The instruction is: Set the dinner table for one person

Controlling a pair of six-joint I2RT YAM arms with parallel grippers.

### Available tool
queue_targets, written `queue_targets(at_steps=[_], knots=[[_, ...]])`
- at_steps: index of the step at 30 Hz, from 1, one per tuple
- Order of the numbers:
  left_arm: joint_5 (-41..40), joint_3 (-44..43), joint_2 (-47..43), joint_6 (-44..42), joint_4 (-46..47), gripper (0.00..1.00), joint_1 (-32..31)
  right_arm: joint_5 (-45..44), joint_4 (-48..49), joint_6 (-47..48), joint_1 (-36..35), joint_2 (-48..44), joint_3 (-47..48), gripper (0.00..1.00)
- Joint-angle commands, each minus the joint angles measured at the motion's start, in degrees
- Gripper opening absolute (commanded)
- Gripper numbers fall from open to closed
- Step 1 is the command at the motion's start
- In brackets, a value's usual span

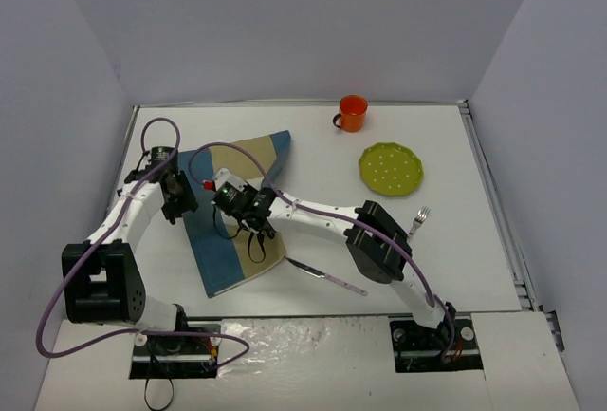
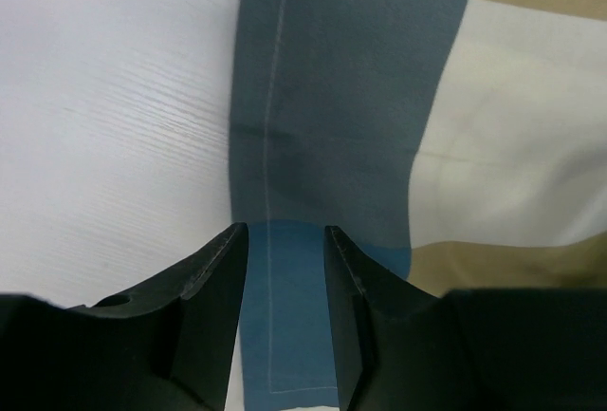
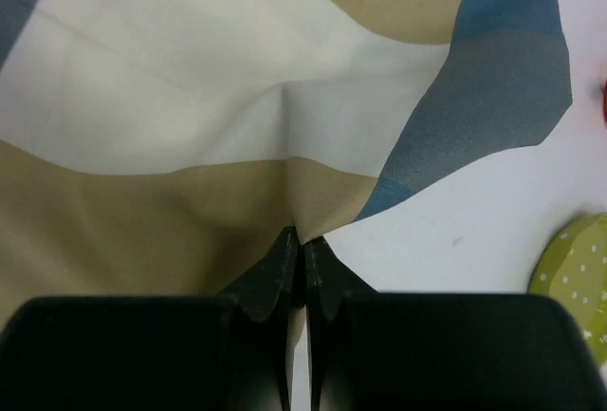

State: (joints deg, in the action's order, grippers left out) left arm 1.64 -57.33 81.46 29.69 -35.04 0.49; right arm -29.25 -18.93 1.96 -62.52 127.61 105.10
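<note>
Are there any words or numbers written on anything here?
None can be read.
The mug, placemat and table show no writing.
The plate has only pale dots, no letters.
Any small labels on the arms would be too small to read.

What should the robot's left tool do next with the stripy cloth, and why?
Probably close the left tool on the blue edge of the blue, tan and white cloth placemat under its open jaws. The right tool is shut on another, rumpled edge, so both could then pull it flat.
</note>
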Motion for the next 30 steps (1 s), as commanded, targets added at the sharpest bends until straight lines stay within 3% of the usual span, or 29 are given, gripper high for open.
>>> queue_targets(at_steps=[1,4,6,9,12,16,25,30], knots=[[5.9,1.5,-3.9,2.1,4.5,0.33,0.1,9.9,2.0,-7.1,3.6,-3.3,3.8,0.02],[7.5,3.3,-6.0,2.6,6.1,0.33,-2.5,18.9,3.9,-15.0,8.5,-4.7,2.7,0.11],[7.5,3.8,-6.8,3.0,7.1,0.34,-4.8,23.1,5.2,-17.3,10.2,-5.1,2.1,0.36],[4.0,3.2,-7.4,3.3,7.5,0.38,-9.0,23.2,6.1,-19.0,13.0,-7.0,-0.1,0.53],[0.1,0.5,-5.1,4.2,7.0,0.45,-15.8,24.1,6.9,-20.4,16.6,-12.0,-5.2,0.76],[-5.8,-4.5,-1.5,6.0,6.2,0.53,-23.8,22.5,8.4,-21.0,20.5,-20.7,-13.6,0.96],[-20.2,-20.6,13.6,6.9,-0.4,0.55,-43.6,19.0,9.8,-25.2,30.9,-44.5,-35.0,1.0],[-22.5,-23.5,21.8,7.1,-2.3,0.55,-47.5,18.4,9.9,-27.1,36.3,-54.2,-44.2,1.0]])
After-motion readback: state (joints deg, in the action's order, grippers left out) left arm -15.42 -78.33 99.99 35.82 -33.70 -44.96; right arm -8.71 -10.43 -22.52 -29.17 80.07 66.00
